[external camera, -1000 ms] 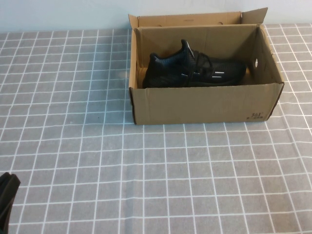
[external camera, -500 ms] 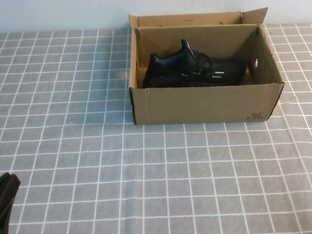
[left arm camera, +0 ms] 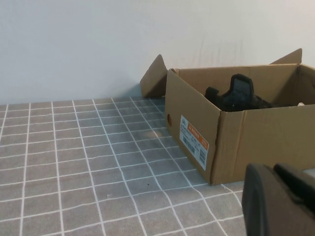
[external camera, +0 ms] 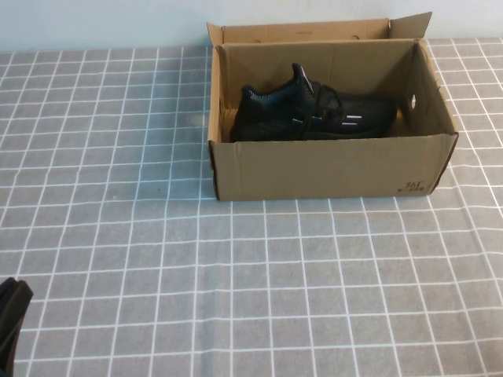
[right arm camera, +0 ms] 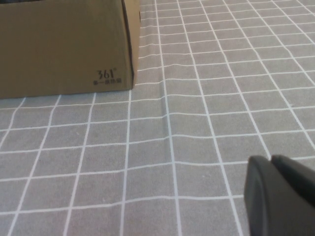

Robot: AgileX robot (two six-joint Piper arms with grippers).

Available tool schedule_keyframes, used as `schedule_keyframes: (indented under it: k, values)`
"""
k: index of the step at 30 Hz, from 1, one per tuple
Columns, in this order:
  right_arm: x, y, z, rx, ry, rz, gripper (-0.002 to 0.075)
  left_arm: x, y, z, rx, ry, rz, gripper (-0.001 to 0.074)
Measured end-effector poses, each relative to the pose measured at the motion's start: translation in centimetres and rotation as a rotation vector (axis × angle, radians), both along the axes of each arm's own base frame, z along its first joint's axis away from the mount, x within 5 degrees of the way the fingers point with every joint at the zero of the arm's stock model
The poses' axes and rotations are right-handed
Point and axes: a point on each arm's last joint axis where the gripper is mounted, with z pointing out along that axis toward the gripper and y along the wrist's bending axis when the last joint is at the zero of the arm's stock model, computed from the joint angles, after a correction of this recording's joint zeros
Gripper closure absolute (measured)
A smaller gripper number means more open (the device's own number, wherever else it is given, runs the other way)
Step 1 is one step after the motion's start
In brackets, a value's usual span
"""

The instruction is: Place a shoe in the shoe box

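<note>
So: left pincer (external camera: 9, 322) low at near-left corner of high view, fingers together, holding nothing, well apart from shoe box. Grey checked cloth (external camera: 118, 196) covers surface. Shoe box (external camera: 330, 169) at far centre-right, lid flap open and standing up at back, small black print on front near right corner. Shoe (external camera: 314, 116) inside box, lying lengthwise, toe toward right, white dashes on side. Right pincer (right arm camera: 278, 196) seen only in right wrist view, fingers together, empty, over cloth near box's printed corner.
</note>
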Motion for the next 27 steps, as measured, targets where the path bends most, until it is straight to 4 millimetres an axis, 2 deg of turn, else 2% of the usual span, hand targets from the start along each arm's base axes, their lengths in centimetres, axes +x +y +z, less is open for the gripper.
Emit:
schedule_keyframes:
  k: [18, 22, 27]
  values:
    - [0.00, 0.00, -0.01, 0.000, 0.001, 0.000, 0.0742, 0.04, 0.10, 0.12, -0.002, -0.013, 0.011, 0.0736]
    - [0.00, 0.00, -0.01, 0.000, 0.001, 0.000, 0.0742, 0.07, 0.13, -0.01, 0.090, -0.030, 0.013, 0.0736]
    - [0.00, 0.00, -0.01, 0.000, 0.001, 0.000, 0.0742, 0.10, 0.93, -0.22, 0.116, -0.020, 0.117, 0.0736]
